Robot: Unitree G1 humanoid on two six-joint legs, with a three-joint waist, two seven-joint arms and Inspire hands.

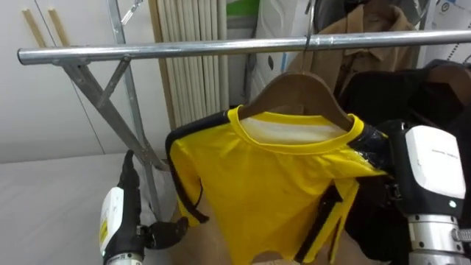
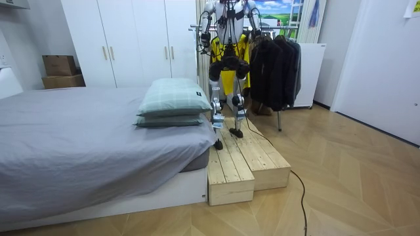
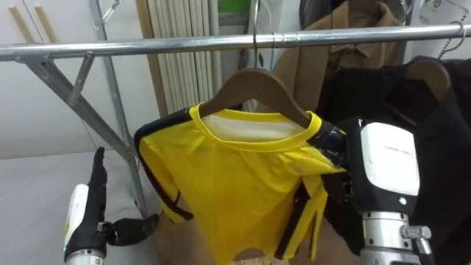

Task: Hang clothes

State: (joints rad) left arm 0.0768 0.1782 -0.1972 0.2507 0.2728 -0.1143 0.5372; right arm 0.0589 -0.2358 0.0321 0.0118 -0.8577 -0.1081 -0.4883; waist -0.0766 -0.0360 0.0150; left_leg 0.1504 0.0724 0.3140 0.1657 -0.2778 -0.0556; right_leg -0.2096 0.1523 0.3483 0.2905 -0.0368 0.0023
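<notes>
Yellow shirt (image 1: 272,184) hangs by its wooden hanger (image 1: 309,85) in front of the rail (image 1: 221,48), not yet on it. Left hand (image 1: 118,221) shows straight, empty fingers; of the right hand (image 1: 434,165) I cannot tell. Pulling away might snag cloth, dragging it along.

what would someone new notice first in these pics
The bright yellow shirt on a wooden hanger, in front of the metal rail, dead centre in the eye views. Dark coats hang to its right, and in the room view the robot stands on a wooden platform beside a grey bed.
</notes>
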